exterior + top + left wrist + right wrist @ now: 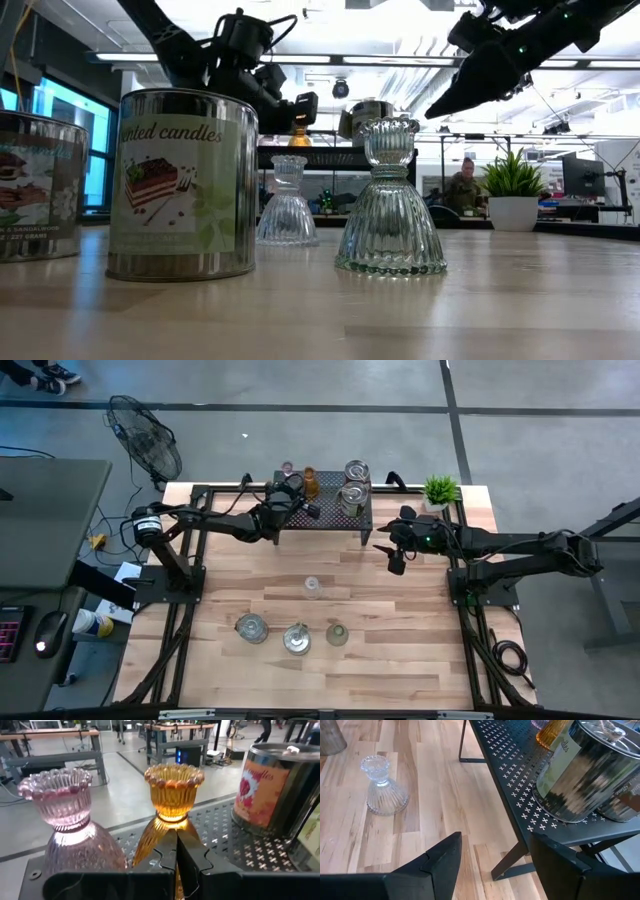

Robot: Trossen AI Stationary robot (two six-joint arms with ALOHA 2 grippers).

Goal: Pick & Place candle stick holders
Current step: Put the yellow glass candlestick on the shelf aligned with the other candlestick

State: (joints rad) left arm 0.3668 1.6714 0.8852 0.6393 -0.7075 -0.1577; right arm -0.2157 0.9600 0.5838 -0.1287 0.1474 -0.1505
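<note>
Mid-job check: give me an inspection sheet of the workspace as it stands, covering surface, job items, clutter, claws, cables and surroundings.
Surface: wooden table with a black perforated shelf at the back.
Job's things: pink holder and amber holder side by side on the shelf, two tins next to them; clear holder mid-table; three more pieces in a front row.
Clutter: potted plant at the back right corner.
Claws: left claw shut, at the amber holder's base; right claw open, above the table by the shelf's right end, holding nothing.
Cables: loops by the left arm's base and at the table's right edge.
Surroundings: floor fan; desk with mouse; person behind.
</note>
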